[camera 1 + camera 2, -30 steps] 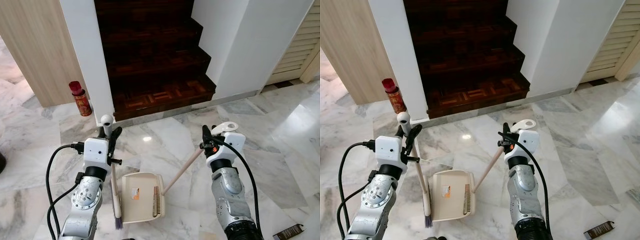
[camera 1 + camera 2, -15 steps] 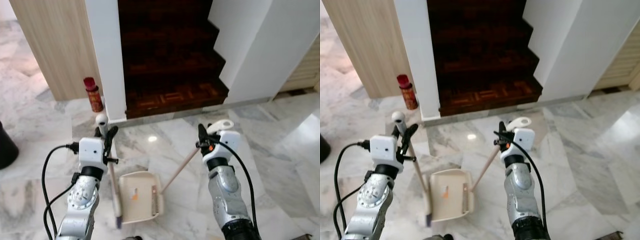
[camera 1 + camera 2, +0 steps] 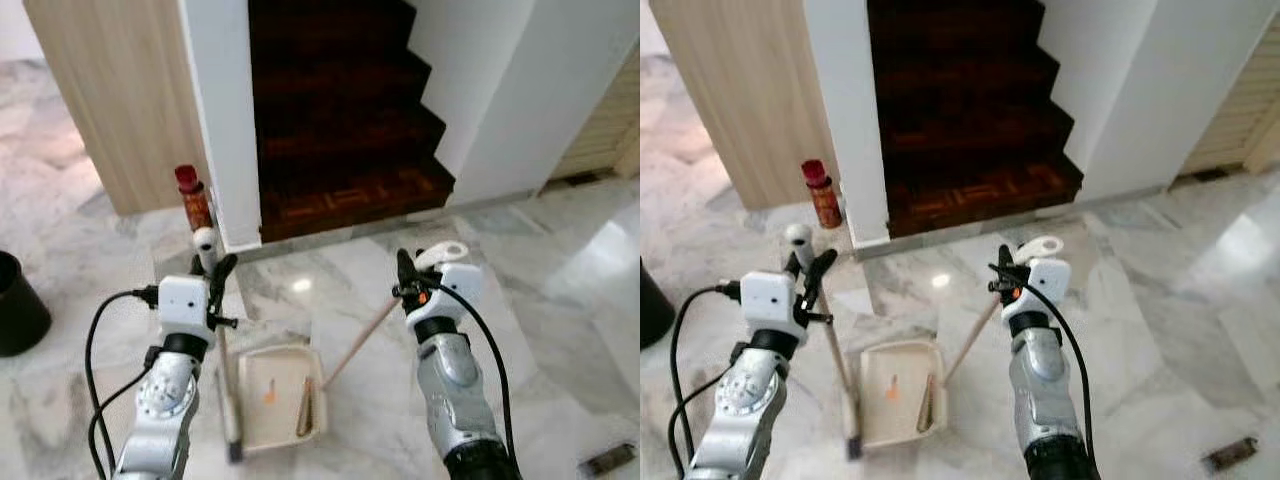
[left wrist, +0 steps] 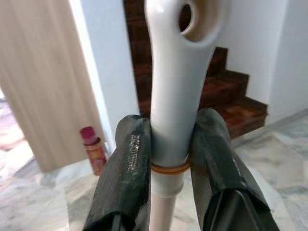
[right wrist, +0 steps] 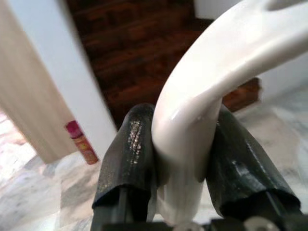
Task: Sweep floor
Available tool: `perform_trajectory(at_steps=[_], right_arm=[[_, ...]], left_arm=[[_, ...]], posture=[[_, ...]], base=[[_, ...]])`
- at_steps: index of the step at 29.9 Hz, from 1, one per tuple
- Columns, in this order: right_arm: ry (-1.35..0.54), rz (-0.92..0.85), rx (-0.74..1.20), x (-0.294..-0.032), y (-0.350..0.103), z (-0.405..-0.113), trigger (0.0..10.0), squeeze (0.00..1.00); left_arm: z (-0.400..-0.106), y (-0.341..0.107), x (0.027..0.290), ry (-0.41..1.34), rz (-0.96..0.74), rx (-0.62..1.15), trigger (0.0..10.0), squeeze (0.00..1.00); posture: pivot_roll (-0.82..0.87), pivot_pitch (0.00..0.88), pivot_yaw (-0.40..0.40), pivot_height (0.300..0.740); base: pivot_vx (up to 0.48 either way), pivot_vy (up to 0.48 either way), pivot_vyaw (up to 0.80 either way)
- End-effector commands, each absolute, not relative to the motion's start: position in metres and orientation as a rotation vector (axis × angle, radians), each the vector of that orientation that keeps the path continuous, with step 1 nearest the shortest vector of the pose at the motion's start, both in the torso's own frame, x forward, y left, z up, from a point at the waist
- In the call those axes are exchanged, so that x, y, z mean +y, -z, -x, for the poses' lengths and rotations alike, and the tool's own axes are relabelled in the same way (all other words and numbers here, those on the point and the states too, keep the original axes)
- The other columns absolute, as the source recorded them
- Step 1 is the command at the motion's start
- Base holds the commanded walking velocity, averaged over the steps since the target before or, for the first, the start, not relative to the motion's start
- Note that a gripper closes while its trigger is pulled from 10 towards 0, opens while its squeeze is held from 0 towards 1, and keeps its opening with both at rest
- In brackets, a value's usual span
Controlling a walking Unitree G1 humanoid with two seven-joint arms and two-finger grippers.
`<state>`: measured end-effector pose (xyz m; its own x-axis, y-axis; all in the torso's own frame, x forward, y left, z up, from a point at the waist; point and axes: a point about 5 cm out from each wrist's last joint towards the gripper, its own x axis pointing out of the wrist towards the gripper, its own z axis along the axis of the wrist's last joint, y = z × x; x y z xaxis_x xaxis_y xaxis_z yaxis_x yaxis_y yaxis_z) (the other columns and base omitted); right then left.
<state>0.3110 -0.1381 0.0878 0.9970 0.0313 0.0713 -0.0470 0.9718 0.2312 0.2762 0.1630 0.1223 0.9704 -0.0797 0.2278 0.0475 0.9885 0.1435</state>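
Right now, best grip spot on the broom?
Where the left gripper already has it: the white plastic handle top of the broom, just below the hanging hole, fingers on opposite sides. The shaft stands near upright, so a sideways approach fits; the bristle end sits low beside the dustpan.

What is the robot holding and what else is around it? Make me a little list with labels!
left tool: shut on the broom handle
right tool: shut on the dustpan handle
broom: stands upright, bristles down on the floor beside the dustpan
dustpan: cream, resting on the marble floor between the two arms
ahead: dark wooden stairs
by the white wall: red can
far on the robot's left: black bin
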Motion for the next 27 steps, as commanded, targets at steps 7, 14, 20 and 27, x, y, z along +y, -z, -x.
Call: perform_trajectory(at_steps=[7, 14, 20, 27], right_arm=[[-0.054, -0.234, -0.122, -0.1353, -0.1016, -0.3159, 10.0, 0.00], [-0.078, -0.230, -0.132, -0.1330, -0.1031, -0.3153, 10.0, 0.00], [-0.075, -0.235, -0.135, -0.1327, -0.1040, -0.3154, 10.0, 0.00], [-0.081, -0.226, -0.138, -0.1324, -0.1046, -0.3154, 10.0, 0.00]], left_arm=[[-0.2775, -0.1326, 0.1644, 0.062, -0.145, -0.281, 10.0, 0.00], [-0.2768, -0.1324, 0.1644, 0.056, -0.144, -0.280, 10.0, 0.00], [-0.2766, -0.1323, 0.1647, 0.055, -0.143, -0.279, 10.0, 0.00], [-0.2769, -0.1327, 0.1648, 0.056, -0.144, -0.279, 10.0, 0.00]], posture=[[0.13, 0.036, -0.045, 0.740], [0.13, 0.043, -0.047, 0.740], [0.13, 0.049, -0.047, 0.740], [0.13, 0.054, -0.045, 0.740]], base=[[0.000, 0.291, 0.00], [0.000, 0.290, 0.26], [0.000, 0.287, 0.27], [0.000, 0.291, 0.28]])
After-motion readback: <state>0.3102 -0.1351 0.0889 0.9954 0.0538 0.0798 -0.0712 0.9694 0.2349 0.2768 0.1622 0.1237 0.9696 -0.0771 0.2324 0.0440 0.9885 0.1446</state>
